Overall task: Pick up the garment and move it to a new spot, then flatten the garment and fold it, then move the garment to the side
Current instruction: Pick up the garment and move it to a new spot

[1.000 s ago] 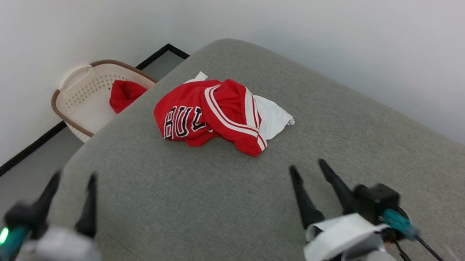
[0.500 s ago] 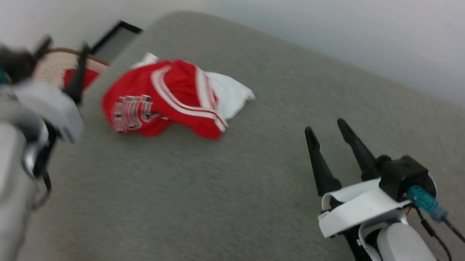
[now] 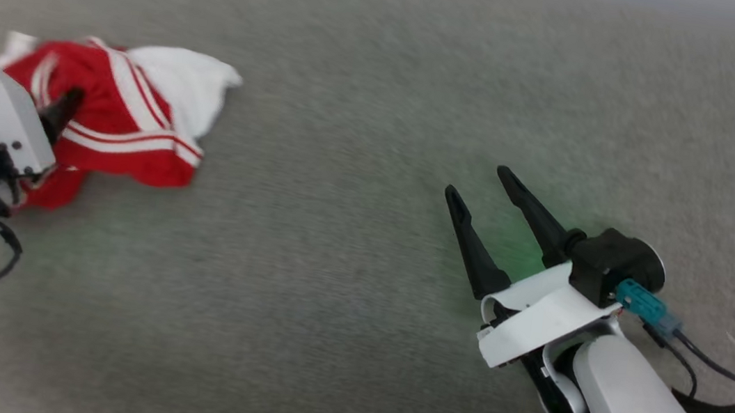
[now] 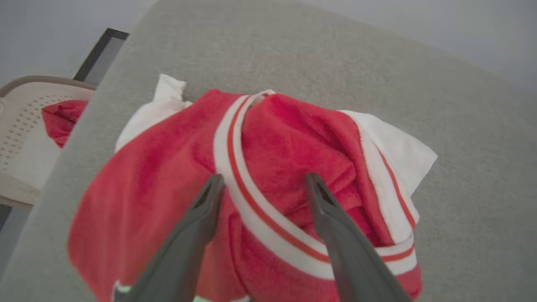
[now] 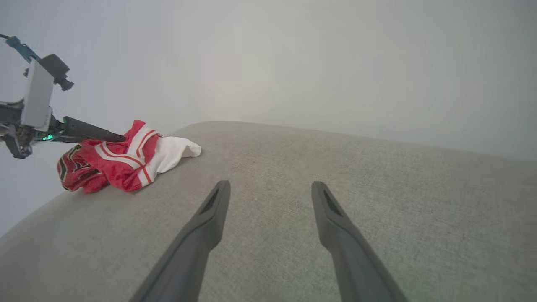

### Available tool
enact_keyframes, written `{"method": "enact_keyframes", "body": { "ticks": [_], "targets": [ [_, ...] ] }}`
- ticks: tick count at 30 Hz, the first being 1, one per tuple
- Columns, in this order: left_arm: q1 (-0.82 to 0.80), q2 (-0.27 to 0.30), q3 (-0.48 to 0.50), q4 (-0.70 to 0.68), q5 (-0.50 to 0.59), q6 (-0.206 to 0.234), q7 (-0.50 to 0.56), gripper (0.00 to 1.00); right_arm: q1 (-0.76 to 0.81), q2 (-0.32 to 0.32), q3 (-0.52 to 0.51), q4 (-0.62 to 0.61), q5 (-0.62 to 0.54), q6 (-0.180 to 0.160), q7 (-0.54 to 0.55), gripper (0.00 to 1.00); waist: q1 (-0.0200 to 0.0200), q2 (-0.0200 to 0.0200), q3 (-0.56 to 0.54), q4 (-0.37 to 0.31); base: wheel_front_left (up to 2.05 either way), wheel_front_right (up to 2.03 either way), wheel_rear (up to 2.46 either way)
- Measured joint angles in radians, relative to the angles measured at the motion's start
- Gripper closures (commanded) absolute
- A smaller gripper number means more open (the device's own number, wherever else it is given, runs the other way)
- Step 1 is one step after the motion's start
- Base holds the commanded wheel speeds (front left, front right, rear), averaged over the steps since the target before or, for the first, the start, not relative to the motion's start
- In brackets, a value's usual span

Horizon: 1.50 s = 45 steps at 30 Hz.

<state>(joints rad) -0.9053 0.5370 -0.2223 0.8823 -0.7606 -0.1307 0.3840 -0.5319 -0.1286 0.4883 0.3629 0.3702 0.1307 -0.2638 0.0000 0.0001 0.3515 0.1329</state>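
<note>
In the left wrist view we see the left gripper (image 4: 264, 180) with its fingers spread wide above the garment (image 4: 285, 142), one tip on each side of a red-and-white striped band. The tips are right at the fabric and pinch nothing; we cannot tell whether they press into it. The garment lies crumpled near a corner of the grey padded surface (image 4: 461, 167), with white cloth poking out at its far and right edges. Past that corner, lower down, stands a pale perforated basket (image 4: 25, 126) with a red cloth (image 4: 63, 119) in it.

In the right wrist view the right gripper (image 5: 270, 186) has its fingers parted and empty over bare grey surface, well apart from the garment, which lies far off to that view's left with one left finger reaching over it.

In the head view, which is blurred, the garment lies at the upper left, partly behind the left wrist. The right gripper is at the lower right, fingers apart.
</note>
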Motion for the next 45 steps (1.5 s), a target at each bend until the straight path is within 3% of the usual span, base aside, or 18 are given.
{"method": "enact_keyframes", "body": {
  "ticks": [6, 12, 13, 14, 17, 30, 38, 45],
  "targets": [
    [-0.055, 0.022, -0.025, 0.092, -0.043, 0.001, 0.185, 0.0, -0.036, -0.015, 0.035, -0.014, -0.002, 0.0, 0.0, 0.0, 0.0, 0.0, 0.083, -0.058, 0.0, 0.0, 0.0],
    [-0.097, 0.038, -0.003, 0.158, -0.062, 0.005, 0.174, 0.0, -0.055, -0.015, 0.064, -0.035, -0.004, 0.0, 0.0, 0.0, 0.0, 0.0, 0.133, -0.106, 0.0, 0.0, 0.0],
    [-0.1, 0.041, -0.006, 0.165, -0.063, 0.005, 0.175, 0.07, -0.055, -0.015, 0.064, -0.041, -0.004, 0.0, 0.0, 0.0, 0.0, 0.0, 0.138, -0.114, 0.0, 0.0, 0.0],
    [-0.102, 0.044, -0.008, 0.171, -0.063, 0.005, 0.175, 0.35, -0.055, -0.015, 0.063, -0.047, -0.005, 0.0, 0.0, 0.0, 0.0, 0.0, 0.143, -0.12, 0.0, 0.0, 0.0],
    [-0.107, 0.048, -0.012, 0.181, -0.071, 0.005, 0.166, 1.0, -0.053, -0.016, 0.061, -0.058, -0.01, 0.0, 0.0, 0.0, 0.0, 0.0, 0.148, -0.132, 0.0, 0.0, 0.0],
    [-0.016, 0.051, -0.077, 0.08, -0.143, 0.003, -0.046, 1.0, 0.011, 0.005, 0.048, -0.026, 0.009, 0.0, 0.0, 0.0, 0.0, 0.0, 0.011, -0.123, 0.0, 0.0, 0.0],
    [-0.052, 0.071, -0.143, -0.178, -0.263, 0.002, -0.065, 1.0, 0.077, 0.019, -0.014, -0.027, 0.029, 0.0, 0.0, 0.0, 0.0, 0.0, -0.101, -0.112, 0.0, 0.0, 0.0],
    [-0.047, 0.025, -0.264, -0.467, -0.328, 0.002, -0.025, 1.0, 0.133, 0.04, -0.084, -0.053, 0.035, 0.0, 0.0, 0.0, 0.0, 0.0, -0.15, -0.143, 0.0, 0.0, 0.0]
  ]
}}
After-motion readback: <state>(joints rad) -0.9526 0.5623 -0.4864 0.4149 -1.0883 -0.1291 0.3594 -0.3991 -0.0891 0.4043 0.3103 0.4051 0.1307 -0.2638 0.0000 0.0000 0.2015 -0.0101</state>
